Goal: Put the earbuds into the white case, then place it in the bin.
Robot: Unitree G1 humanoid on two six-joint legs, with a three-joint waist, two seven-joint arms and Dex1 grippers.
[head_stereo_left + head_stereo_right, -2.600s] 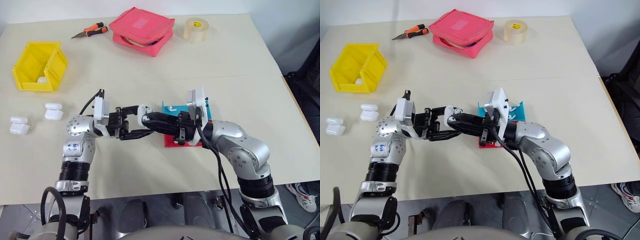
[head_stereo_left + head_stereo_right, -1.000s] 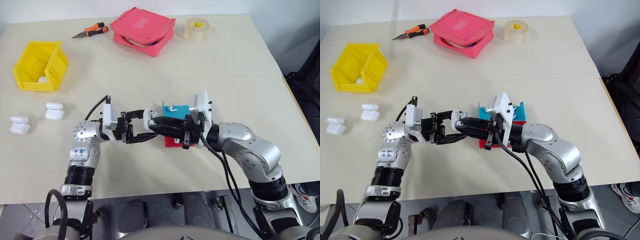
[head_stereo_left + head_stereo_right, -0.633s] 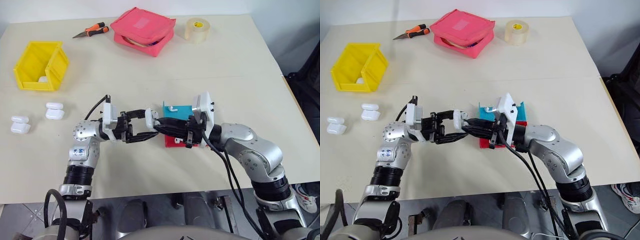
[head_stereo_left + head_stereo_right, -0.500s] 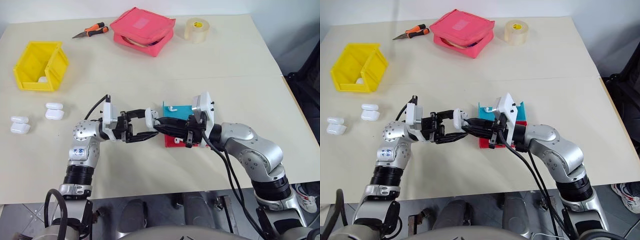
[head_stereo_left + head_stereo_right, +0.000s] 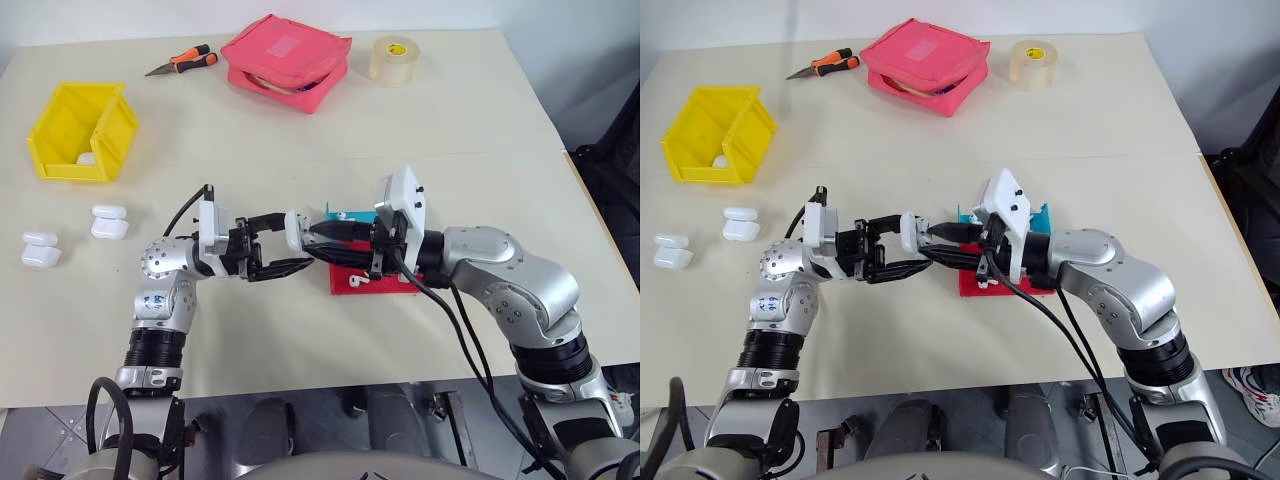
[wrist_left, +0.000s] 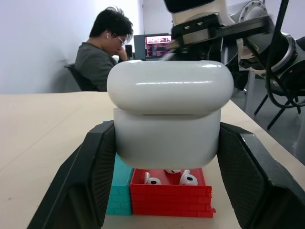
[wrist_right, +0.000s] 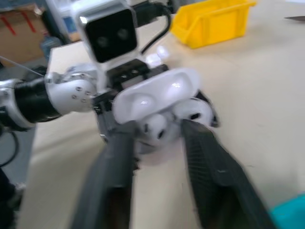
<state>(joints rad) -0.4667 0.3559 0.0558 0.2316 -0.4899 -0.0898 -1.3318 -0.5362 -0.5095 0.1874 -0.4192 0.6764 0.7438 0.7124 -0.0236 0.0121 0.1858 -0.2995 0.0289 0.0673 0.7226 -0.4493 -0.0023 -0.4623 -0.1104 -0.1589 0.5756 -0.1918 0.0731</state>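
- The left claw (image 5: 283, 248) is clenched on the white case (image 5: 296, 230), holding it up above the middle of the tabletop (image 5: 470, 110); in the left wrist view the case (image 6: 169, 112) sits squeezed between the two black fingers (image 6: 88, 179), its lid swung open; the right wrist view shows the lid's hollows and the earbuds in the body.
- The right claw (image 5: 322, 238) reaches in from the other side, its fingertips right at the case; in the right wrist view its fingers (image 7: 112, 167) stand apart on either side of the case (image 7: 159, 100), which looks blurred there; whether they touch it, or whether an earbud sits between them, I cannot make out.
- Below the right arm lie a red tray (image 5: 365, 285) and a blue tray (image 5: 352, 216), side by side and largely covered by the arm and its camera housing; more earbuds (image 6: 188, 179) show as small white shapes in the red tray, partly cut off by the case in the left wrist view; one (image 5: 358, 282) is visible from the head view.
- The bin (image 5: 80, 130) stands near the far left corner of the tabletop, well apart from both claws; something small and white lies inside it, too small to identify.
- Two more white cases (image 5: 108, 222) lie near the left edge.
- Along the far edge: pliers (image 5: 180, 62), a red pouch (image 5: 285, 60), a tape roll (image 5: 392, 58).
- A seated person (image 6: 102, 50) shows beyond the tabletop in the left wrist view, partly hidden by the case.
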